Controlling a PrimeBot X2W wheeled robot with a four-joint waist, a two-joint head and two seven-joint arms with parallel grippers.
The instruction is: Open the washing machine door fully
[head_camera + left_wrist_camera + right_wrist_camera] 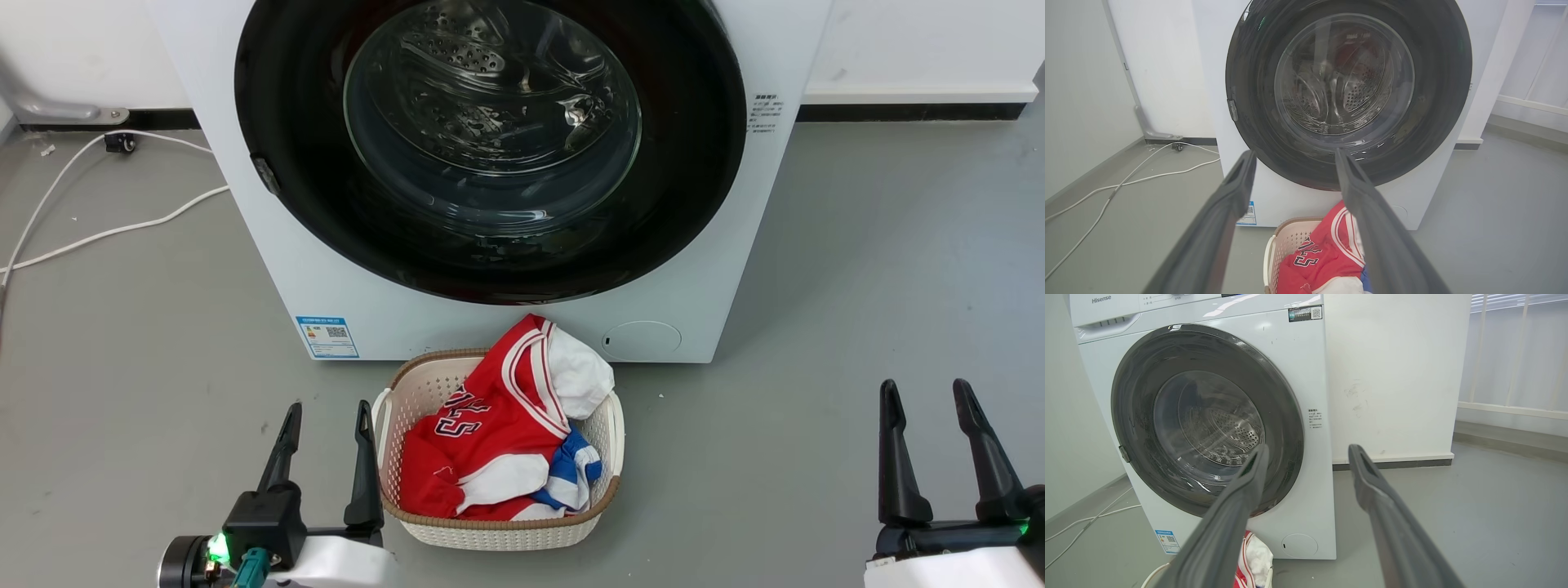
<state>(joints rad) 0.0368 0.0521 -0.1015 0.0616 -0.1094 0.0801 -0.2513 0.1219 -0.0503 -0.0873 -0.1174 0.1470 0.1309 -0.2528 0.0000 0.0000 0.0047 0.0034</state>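
One washing machine (506, 327) stands at far centre, and its single washing machine door (310, 188) lies flush against the front, closed as I read it. One cream basket (498, 531) sits just before it, holding a red jersey (490, 425). Two grippers hang near me: left gripper (329, 406) just beside the basket, right gripper (924, 384) well apart at right. Both have their fingers spread and grasp nothing. Two white cables (106, 233) trail far left.
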